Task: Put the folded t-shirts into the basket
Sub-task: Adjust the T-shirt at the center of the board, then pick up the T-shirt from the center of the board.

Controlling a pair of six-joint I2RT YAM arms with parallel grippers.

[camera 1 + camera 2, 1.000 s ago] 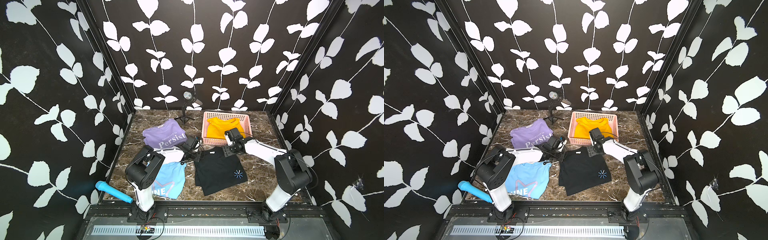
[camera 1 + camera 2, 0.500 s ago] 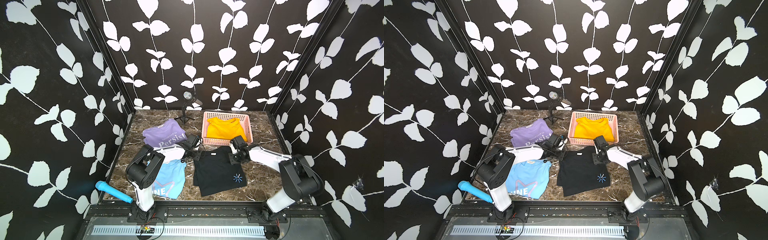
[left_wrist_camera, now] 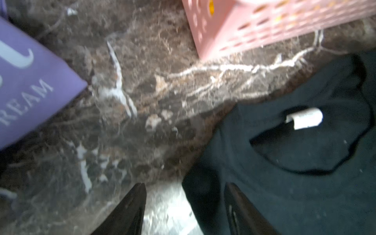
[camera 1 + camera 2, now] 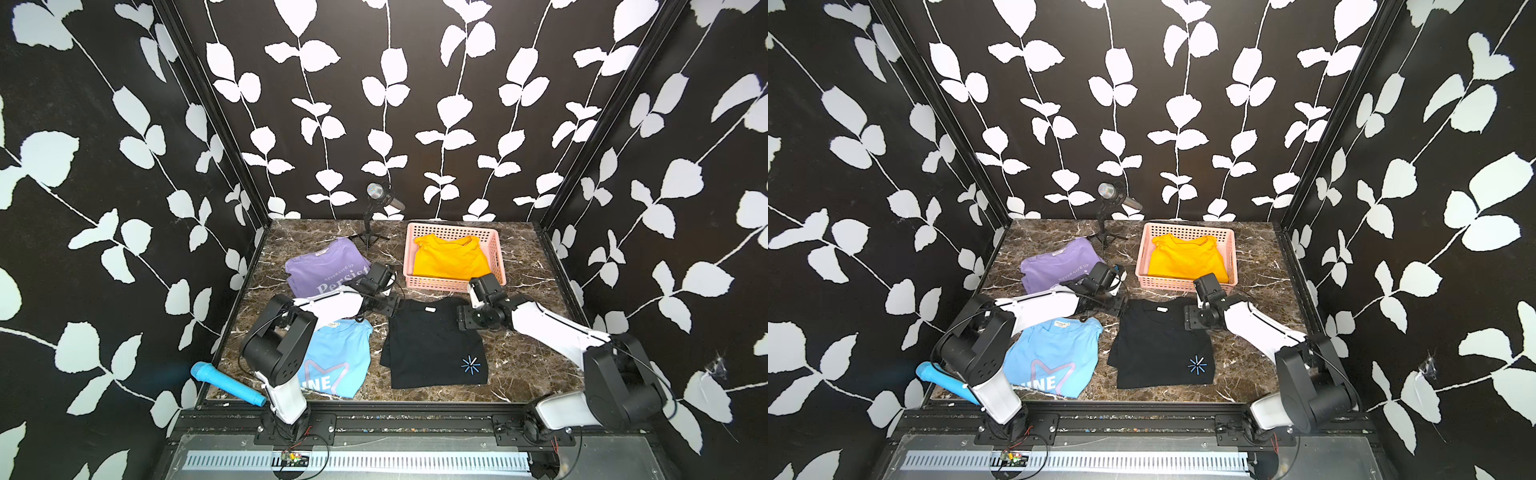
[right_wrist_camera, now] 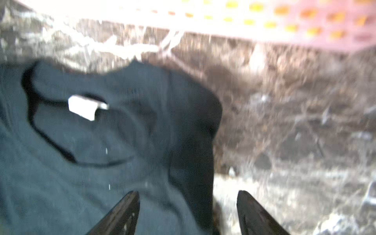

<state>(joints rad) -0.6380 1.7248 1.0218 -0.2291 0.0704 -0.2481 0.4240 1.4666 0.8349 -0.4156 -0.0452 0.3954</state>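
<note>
top views both show the purple tee (image 4: 324, 266) left of the basket (image 4: 451, 284) and the light blue tee (image 4: 336, 357) further front-left of it, both outside it. the left gripper (image 3: 185, 185), jaws apart and empty, straddles one shoulder of the black tee (image 4: 432, 345), which lies flat just in front of the basket. the yellow tee (image 4: 451, 259) already lies inside the basket. the right gripper (image 5: 188, 192), also spread and empty, straddles the other shoulder. i judge they are paired this way to lift the black tee level and keep its fold.
</note>
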